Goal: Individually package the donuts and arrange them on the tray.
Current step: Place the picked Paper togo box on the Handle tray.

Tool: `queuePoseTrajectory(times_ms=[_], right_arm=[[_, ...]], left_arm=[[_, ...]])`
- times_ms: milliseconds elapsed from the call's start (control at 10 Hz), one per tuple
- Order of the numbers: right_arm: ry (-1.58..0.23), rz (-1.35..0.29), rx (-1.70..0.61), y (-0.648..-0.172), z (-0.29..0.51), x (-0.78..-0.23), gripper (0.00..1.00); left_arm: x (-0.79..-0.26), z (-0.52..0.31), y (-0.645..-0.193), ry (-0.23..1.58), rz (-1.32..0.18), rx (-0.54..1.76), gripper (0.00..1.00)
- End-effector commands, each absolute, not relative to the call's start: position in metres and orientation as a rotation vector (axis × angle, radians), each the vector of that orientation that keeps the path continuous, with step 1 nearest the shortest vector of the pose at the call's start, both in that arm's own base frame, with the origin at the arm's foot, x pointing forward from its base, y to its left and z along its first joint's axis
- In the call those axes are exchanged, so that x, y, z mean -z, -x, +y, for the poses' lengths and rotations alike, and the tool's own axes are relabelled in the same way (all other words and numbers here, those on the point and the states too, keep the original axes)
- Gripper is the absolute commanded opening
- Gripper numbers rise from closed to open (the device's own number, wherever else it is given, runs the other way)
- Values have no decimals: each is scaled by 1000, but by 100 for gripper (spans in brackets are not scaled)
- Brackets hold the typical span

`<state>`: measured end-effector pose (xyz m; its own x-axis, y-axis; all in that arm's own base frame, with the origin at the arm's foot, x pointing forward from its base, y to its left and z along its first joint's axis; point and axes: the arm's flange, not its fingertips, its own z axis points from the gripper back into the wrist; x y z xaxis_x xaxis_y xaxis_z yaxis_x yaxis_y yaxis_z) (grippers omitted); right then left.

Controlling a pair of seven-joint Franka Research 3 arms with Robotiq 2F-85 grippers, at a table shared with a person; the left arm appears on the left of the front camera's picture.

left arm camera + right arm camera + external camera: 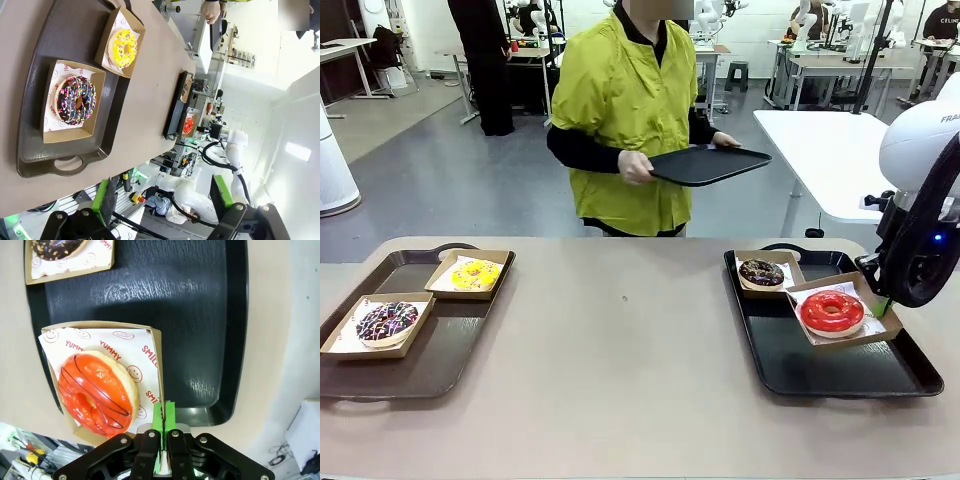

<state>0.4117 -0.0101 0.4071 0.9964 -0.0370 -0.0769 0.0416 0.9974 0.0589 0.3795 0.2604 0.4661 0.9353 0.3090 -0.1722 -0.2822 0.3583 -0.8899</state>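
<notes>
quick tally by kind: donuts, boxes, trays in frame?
Donuts: 4 (yellow donut, purple-sprinkled chocolate donut, dark chocolate donut, red donut)
Cardboard boxes: 4, one under each donut
Trays: 3 (left tray, right tray, tray in the person's hands)
Total: 11

"YUMMY" and "SMILE" (red print, with smiley faces) on the box's paper liner (131, 352)

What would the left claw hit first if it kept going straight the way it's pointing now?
Probably the bare tabletop beside the brown tray. The open left claw points mostly sideways and a little down, aimed roughly between that tray and the black tray, with nothing in between, though depth is hard to judge.
</notes>
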Motion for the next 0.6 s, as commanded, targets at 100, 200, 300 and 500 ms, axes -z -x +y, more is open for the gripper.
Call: queuePoseTrajectory(times_ms=[100, 200, 300, 500], right_arm=[[-82, 55, 57, -426, -8, -373, 1], [-73, 60, 65, -430, -6, -363, 1], [-74, 71, 62, -433, -4, -354, 1], [-62, 80, 39, -438, -1, -337, 1]], left_arm=[[-469, 260, -377, 1145, -32, -379, 100], [-469, 260, -377, 1145, -32, -379, 100], [-469, 260, -377, 1145, -32, -379, 100], [-469, 260, -377, 1145, -32, -379, 100]])
